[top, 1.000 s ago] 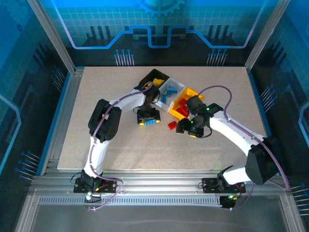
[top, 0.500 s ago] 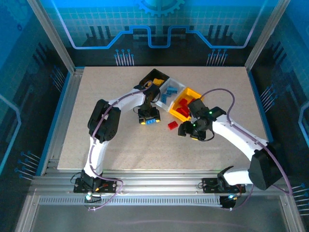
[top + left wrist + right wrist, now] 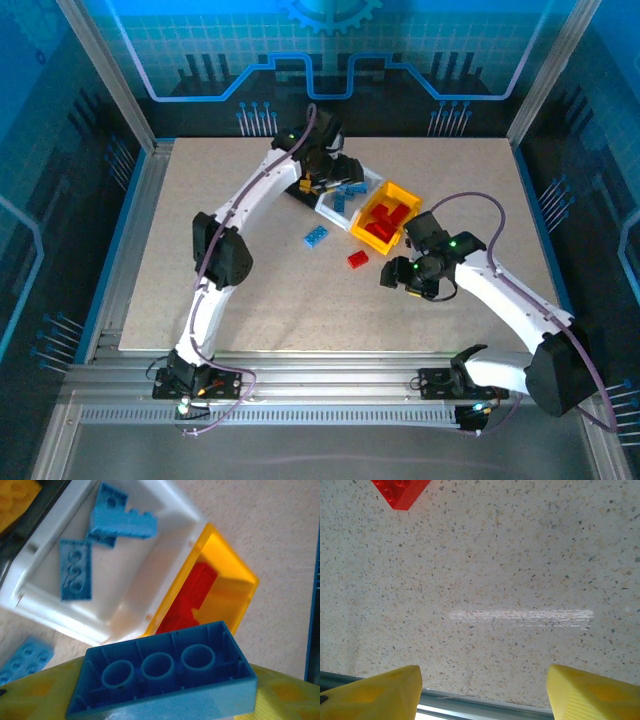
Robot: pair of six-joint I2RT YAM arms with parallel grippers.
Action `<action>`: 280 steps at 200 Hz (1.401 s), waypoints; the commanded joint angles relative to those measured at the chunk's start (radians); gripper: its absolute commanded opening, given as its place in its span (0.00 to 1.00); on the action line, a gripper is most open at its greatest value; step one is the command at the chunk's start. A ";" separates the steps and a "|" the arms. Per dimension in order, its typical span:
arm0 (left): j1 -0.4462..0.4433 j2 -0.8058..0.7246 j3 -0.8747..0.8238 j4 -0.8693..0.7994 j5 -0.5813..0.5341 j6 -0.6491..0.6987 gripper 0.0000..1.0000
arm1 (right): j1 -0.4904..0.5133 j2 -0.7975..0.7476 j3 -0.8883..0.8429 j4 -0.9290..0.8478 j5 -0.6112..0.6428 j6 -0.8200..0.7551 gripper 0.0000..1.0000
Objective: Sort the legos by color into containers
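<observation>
The table (image 3: 250, 290) has three joined bins (image 3: 331, 209) far back. The left gripper (image 3: 323, 178) hovers above the white bin (image 3: 125, 580), clamped on a blue brick (image 3: 165, 675). The right gripper (image 3: 482, 676) is spread wide and empty, near a loose red brick (image 3: 400, 490).

The blue brick (image 3: 162, 672) sat gripped between the left fingers (image 3: 35, 692), whose tips ran off the bottom edge. It hid the near end of the yellow bin (image 3: 235, 572) and part of the red bricks (image 3: 200, 586) beyond. Left of those fingers, a blue plate (image 3: 22, 657) was cropped by the frame. Far ahead and left, the black bin (image 3: 50, 502) was a sliver, and its yellow brick (image 3: 15, 492) was cut off. Ahead of the right fingers (image 3: 380, 692), a red brick (image 3: 400, 490) got sliced by the top edge.
</observation>
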 commanded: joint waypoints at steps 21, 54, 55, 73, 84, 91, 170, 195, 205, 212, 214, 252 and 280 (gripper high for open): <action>0.024 0.131 0.043 -0.001 0.065 -0.054 0.61 | -0.016 -0.026 -0.012 -0.033 -0.015 0.000 0.68; 0.037 0.147 0.043 0.046 0.068 -0.079 0.62 | -0.026 -0.034 -0.043 -0.034 -0.023 -0.003 0.68; 0.037 0.147 0.043 0.047 0.068 -0.079 0.62 | -0.026 -0.034 -0.044 -0.034 -0.024 -0.004 0.68; 0.045 0.151 0.044 0.055 0.075 -0.089 0.62 | -0.030 -0.034 -0.046 -0.033 -0.027 -0.005 0.68; 0.046 0.151 0.043 0.058 0.077 -0.090 0.63 | -0.030 -0.035 -0.046 -0.033 -0.027 -0.005 0.68; 0.046 0.150 0.043 0.057 0.079 -0.089 0.63 | -0.031 -0.036 -0.045 -0.033 -0.027 -0.004 0.68; 0.046 0.151 0.041 0.067 0.108 -0.091 0.76 | -0.030 -0.060 -0.060 -0.030 -0.033 0.026 0.68; 0.049 0.140 0.037 0.056 0.108 -0.082 0.79 | -0.030 -0.054 -0.061 -0.020 -0.043 0.031 0.68; 0.048 0.132 0.033 0.053 0.106 -0.077 0.79 | -0.028 -0.050 -0.060 -0.017 -0.047 0.032 0.68; 0.049 0.122 0.022 0.052 0.104 -0.073 0.80 | -0.028 -0.045 -0.057 -0.016 -0.048 0.030 0.68; 0.049 0.119 0.019 0.052 0.102 -0.071 0.80 | -0.028 -0.045 -0.056 -0.014 -0.049 0.030 0.68; 0.050 0.046 -0.056 0.033 0.077 -0.032 0.80 | -0.024 -0.036 -0.046 -0.010 -0.052 0.029 0.68; 0.049 -0.059 -0.187 -0.026 0.001 0.056 0.82 | -0.015 -0.040 -0.054 -0.004 -0.047 0.036 0.68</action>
